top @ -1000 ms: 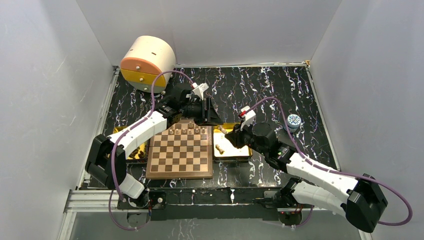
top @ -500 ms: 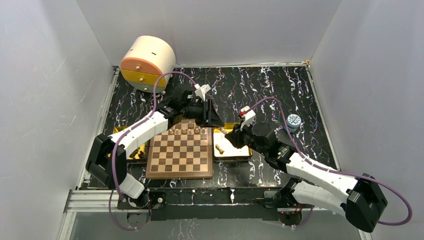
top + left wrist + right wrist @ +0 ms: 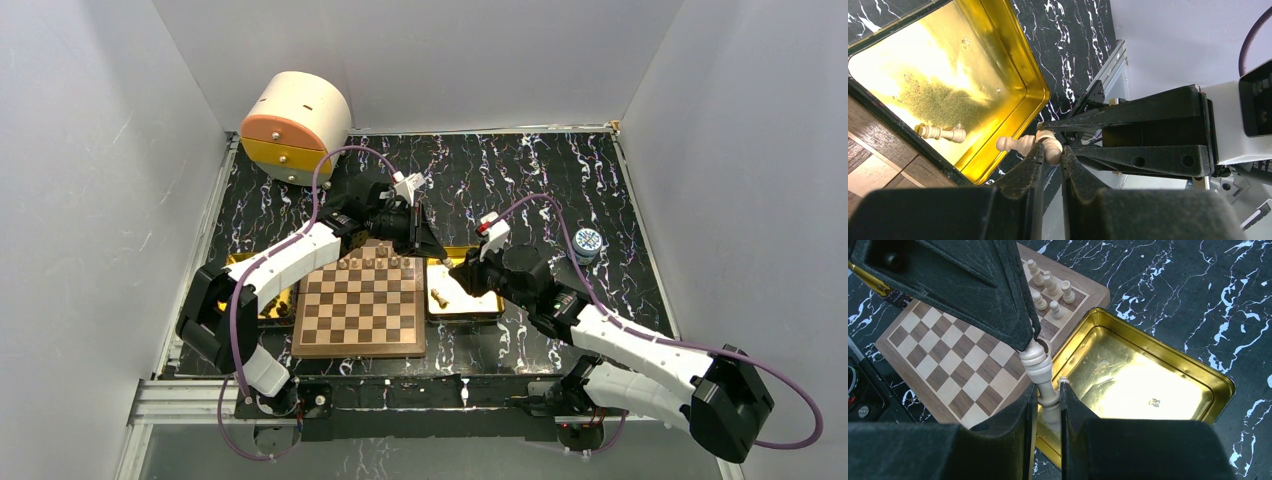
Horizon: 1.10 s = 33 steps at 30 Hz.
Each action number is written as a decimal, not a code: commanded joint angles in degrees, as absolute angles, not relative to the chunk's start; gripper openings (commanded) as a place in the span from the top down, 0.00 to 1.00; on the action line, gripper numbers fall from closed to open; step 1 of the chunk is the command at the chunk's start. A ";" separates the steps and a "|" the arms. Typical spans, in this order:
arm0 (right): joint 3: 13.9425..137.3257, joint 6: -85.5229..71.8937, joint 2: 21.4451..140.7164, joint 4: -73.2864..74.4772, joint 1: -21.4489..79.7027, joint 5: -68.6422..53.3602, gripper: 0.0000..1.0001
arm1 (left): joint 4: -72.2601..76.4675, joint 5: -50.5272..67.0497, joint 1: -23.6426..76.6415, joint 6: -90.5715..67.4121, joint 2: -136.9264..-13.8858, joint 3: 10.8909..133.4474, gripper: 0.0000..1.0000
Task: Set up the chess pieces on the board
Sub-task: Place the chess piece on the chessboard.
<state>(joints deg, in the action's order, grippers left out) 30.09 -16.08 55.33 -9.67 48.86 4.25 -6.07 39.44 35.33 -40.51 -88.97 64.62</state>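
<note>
One tan chess piece (image 3: 1037, 361) hangs in the air between my two grippers, above the right gold tray (image 3: 470, 312). My right gripper (image 3: 1047, 399) is shut on its stem. My left gripper (image 3: 1051, 152) is shut on its rounded end (image 3: 1052, 148). In the top view the grippers meet tip to tip, left gripper (image 3: 432, 250) and right gripper (image 3: 452, 268). Several pieces (image 3: 375, 263) stand in the board's far row. One more piece (image 3: 440, 297) lies in the right tray, and also shows in the left wrist view (image 3: 940, 133).
A second gold tray (image 3: 272, 308) lies left of the board, partly under the left arm. A round cream and orange drawer box (image 3: 295, 122) stands at the back left. A small blue-and-white container (image 3: 587, 243) stands right of the right arm. Grey walls enclose the table.
My left gripper has shut on the piece held by the right gripper. The right arm has hardly moved.
</note>
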 commanded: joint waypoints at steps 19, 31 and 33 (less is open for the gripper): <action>25.03 -17.58 52.36 -10.11 48.98 6.34 0.90 | -22.43 16.96 35.29 -27.03 -84.61 72.97 0.98; 26.02 -17.29 52.63 -9.62 49.04 6.16 0.90 | -33.44 -16.14 29.40 -19.59 -75.27 69.81 1.00; 26.10 -17.46 52.48 -9.75 49.00 6.02 0.90 | -33.19 -17.89 27.79 -19.03 -74.21 68.13 1.00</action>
<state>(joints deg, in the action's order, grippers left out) 24.53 -17.58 53.49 -8.08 48.86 5.48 -30.52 -8.08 30.33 -22.09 -77.67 70.52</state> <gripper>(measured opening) 0.262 0.123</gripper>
